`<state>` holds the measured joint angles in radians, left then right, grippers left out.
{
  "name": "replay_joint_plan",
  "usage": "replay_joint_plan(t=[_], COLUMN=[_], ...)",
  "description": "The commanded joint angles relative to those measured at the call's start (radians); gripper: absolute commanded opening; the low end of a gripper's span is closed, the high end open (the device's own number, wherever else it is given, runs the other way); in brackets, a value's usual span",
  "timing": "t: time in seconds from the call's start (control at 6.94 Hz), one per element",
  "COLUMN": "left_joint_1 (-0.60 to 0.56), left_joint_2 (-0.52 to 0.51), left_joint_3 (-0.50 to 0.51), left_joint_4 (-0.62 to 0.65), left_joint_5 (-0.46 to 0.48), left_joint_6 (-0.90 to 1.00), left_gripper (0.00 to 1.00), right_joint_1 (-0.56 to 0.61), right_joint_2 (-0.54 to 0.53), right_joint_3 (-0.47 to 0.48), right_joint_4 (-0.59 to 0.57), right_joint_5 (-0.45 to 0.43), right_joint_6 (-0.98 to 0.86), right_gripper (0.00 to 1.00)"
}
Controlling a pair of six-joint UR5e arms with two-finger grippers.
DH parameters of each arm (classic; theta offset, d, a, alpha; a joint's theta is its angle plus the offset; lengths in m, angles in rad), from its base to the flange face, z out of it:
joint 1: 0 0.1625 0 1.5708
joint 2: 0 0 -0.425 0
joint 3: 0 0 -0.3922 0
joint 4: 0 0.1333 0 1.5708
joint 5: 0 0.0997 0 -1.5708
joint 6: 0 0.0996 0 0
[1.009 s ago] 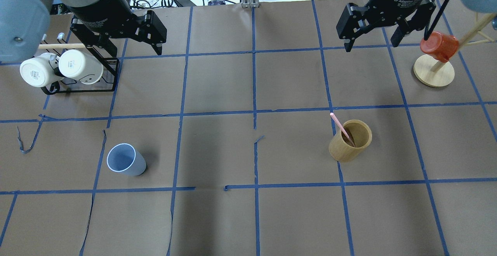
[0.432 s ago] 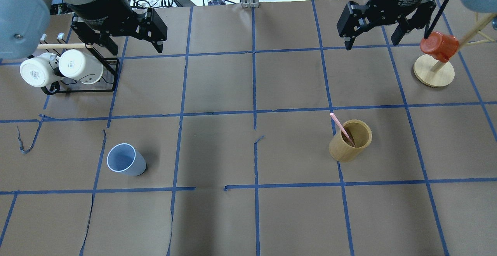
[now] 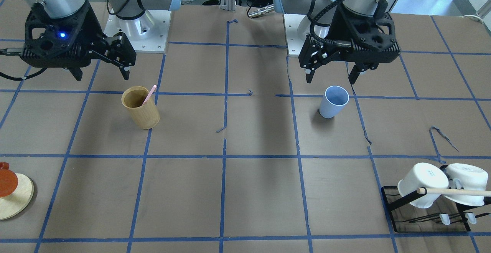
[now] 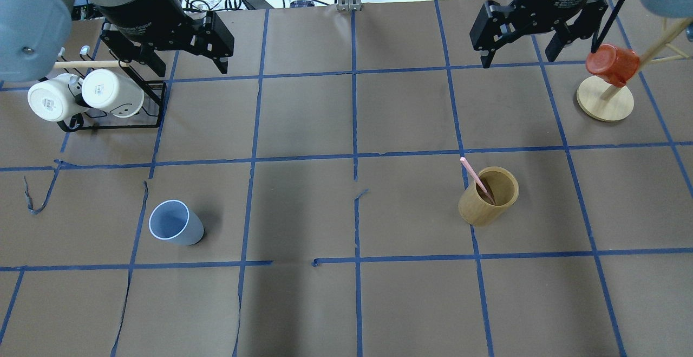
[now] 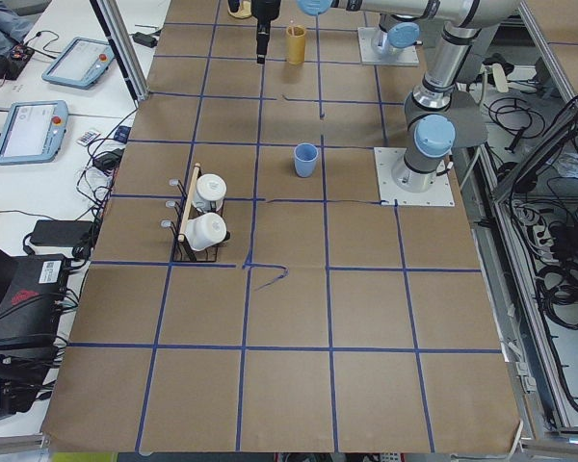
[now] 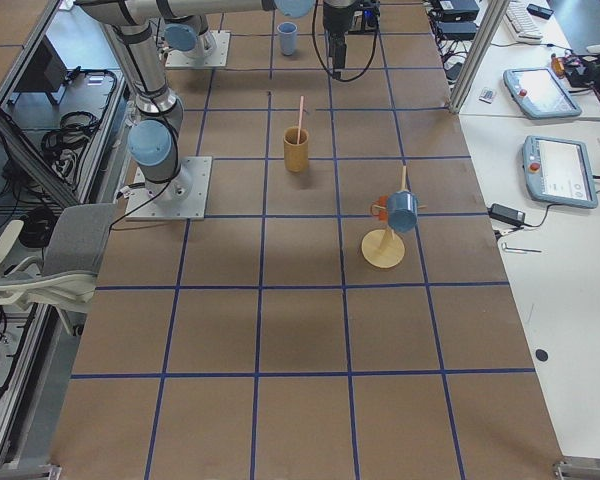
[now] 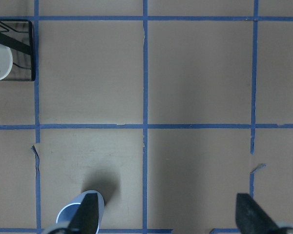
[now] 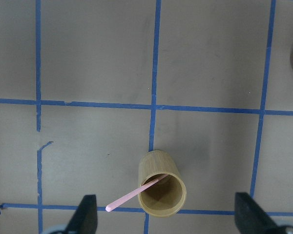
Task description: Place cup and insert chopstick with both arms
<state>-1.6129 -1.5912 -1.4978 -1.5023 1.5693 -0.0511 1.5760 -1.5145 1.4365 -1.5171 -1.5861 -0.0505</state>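
Left gripper (image 4: 190, 70): spread, empty.
Right gripper (image 4: 518, 62): spread, empty.
Pink chopstick (image 4: 474, 175): leans inside tan bamboo cylinder holder (image 4: 479, 211).
Pale blue plastic cup (image 4: 176, 224): upright, well apart from holder; left wrist view catches its rim and side wall.

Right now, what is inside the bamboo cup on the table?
One pink chopstick leans inside the bamboo cup, its upper end sticking out over the rim. The cup's floor is in shadow, so where the lower tip rests is unclear. I see nothing else inside.
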Motion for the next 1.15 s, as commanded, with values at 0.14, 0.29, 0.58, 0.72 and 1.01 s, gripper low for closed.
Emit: replay_joint_plan(t=[0.14,0.29,0.58,0.72,1.01], left_joint_1=[0.001,0.001,0.001,0.001,-0.001], left_joint_2=[0.000,0.000,0.008,0.007,0.008], left_joint_3=[-0.001,-0.001,-0.008,-0.007,-0.009], left_joint_4=[0.002,0.002,-0.003,-0.001,-0.006], left_joint_5=[-0.009,-0.009,-0.006,-0.006,0.006], left_joint_6=[-0.001,-0.001,-0.001,0.000,-0.001], left_gripper=[1.00,1.00,1.00,1.00,1.00], right_joint_1=[-0.001,-0.005,-0.025,-0.054,-0.097], right_joint_2=[0.005,0.016,0.016,0.019,0.005], right_joint_3=[0.001,0.002,0.042,0.044,0.044], right_joint_4=[-0.003,0.009,0.000,0.026,0.095], right_joint_5=[0.000,-0.003,-0.015,-0.003,0.000], right_joint_6=[0.058,0.196,0.337,0.337,0.337], right_gripper=[1.00,1.00,1.00,1.00,1.00])
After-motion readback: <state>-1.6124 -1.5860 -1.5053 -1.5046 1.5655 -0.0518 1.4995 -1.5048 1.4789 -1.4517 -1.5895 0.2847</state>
